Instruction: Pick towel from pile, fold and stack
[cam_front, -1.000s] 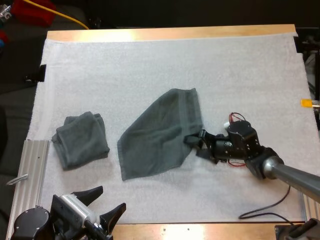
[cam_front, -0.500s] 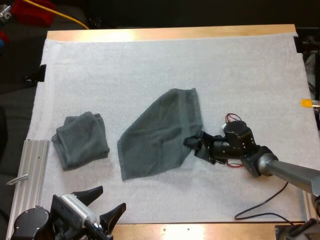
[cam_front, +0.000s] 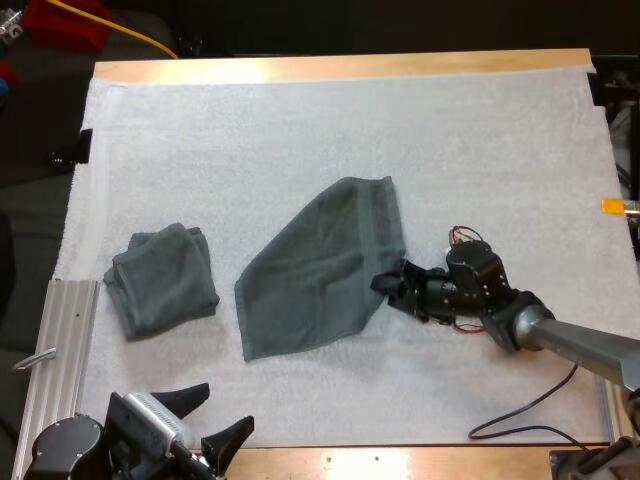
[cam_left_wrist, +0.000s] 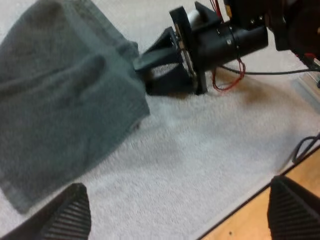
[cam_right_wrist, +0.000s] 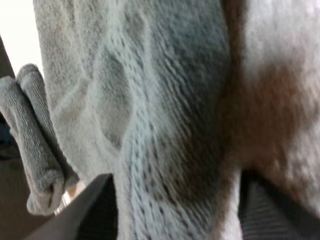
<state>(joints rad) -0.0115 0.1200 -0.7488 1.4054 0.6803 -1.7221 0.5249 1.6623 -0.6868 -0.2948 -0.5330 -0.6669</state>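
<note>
Movement over the last second is slight: your right tool has nudged in a little toward the spread towel, and the towel itself has not stirred. The tool's fingers stand apart, released, with the towel's edge right at their tips and cloth lying between them in the right wrist view. Nothing is clamped yet. From the left wrist view, those tips sit at the towel's corner, low on the white mat that covers the surface. Your left tool has drawn back a touch toward the near edge of the surface. It is spread open and holding nothing, and the spread towel lies ahead of it, well apart. A folded towel lies ahead of the left tool too, clear of the spread one, and probably marks where the stack goes. You look to be lining up the grasp for the fold. I'd judge the next move is closing on that edge, deep enough that the cloth doesn't slip out.
</note>
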